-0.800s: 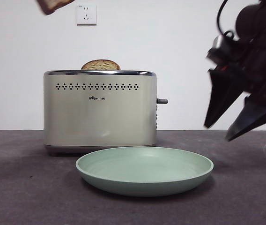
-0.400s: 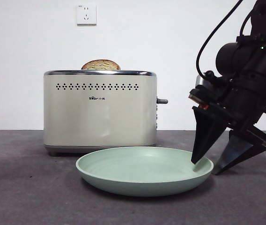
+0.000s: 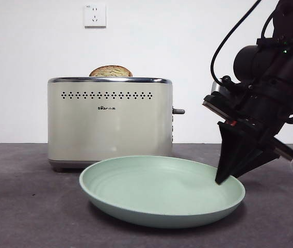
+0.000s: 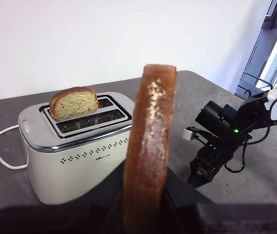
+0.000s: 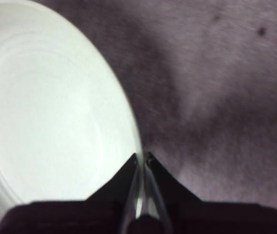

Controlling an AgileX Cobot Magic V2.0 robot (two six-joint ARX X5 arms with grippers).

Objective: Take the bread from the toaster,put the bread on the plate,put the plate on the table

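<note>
The right gripper (image 3: 228, 178) comes down from the upper right of the front view, and its 2 fingers (image 3: 238, 155) are pinched together on the rim of the plate (image 3: 157, 194). That side of the plate is raised, so the plate sits tilted, its near edge low toward the front edge of the worktop (image 3: 28, 206). The right wrist view shows the same grip from above: the 2 fingers (image 5: 153, 170) nearly meet with the thin plate rim (image 5: 128, 122) between them, the pale bowl of the plate to one side and bare worktop (image 5: 216, 97) to the other.

The toaster (image 3: 110, 121) stands behind the plate, toward the back edge of the worktop, its lever (image 3: 178, 111) on the side nearest the right gripper. The front view shows only the domed top of a second slice (image 3: 111, 71) rising from a slot; the left wrist view shows that slice (image 4: 73, 103) standing in the rear slot, with the front slot empty.

The bread (image 4: 148, 146) appears only in the left wrist view. It stands edge-on, crust facing the camera, clamped upright between the closed fingers (image 4: 180, 192) of the left gripper (image 4: 146, 200), high above the worktop and in front of the toaster (image 4: 75, 146). That view also catches the right gripper (image 4: 199, 175), beyond the toaster's lever end.

A wall socket (image 3: 95, 15) sits on the white wall above the toaster.
</note>
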